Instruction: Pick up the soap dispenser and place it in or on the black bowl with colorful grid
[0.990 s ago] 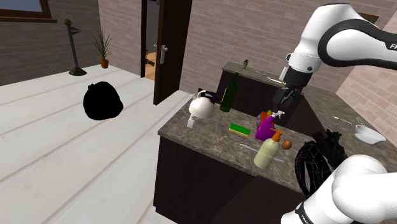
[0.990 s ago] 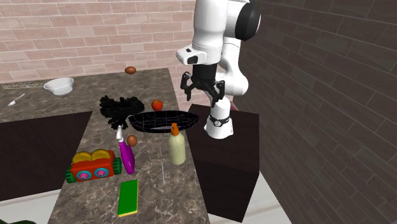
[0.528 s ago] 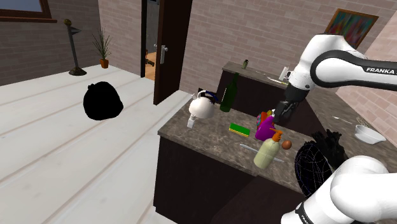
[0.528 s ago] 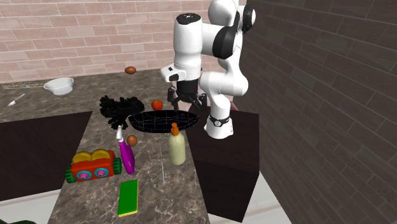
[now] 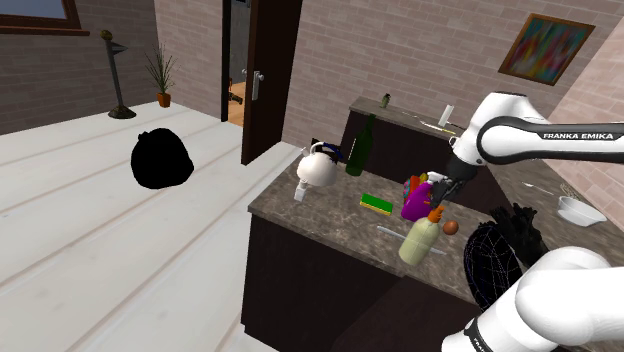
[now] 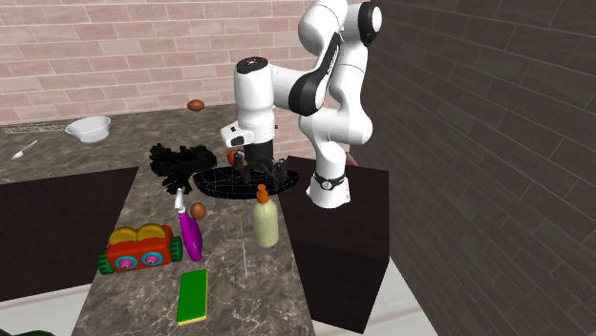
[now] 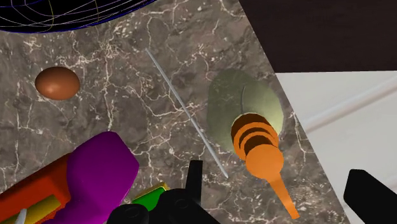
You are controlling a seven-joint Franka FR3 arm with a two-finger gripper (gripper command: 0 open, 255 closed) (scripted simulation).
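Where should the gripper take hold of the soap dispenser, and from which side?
Probably the pale green body of the soap dispenser, just below the orange pump, with the open gripper coming straight down. It stands upright on the counter, and the pump's nozzle sticks out sideways, so the jaws should pass beside it.

The counter (image 7: 159, 70) is dark brown stone with white veins, smooth and polished. The dispenser (image 7: 245, 108) has a smooth, matt, pale-green body and a ribbed orange pump (image 7: 257, 149), plastic-looking. At its eleven o'clock in the second exterior view, the black bowl (image 6: 215, 181) looks like fine wire mesh.
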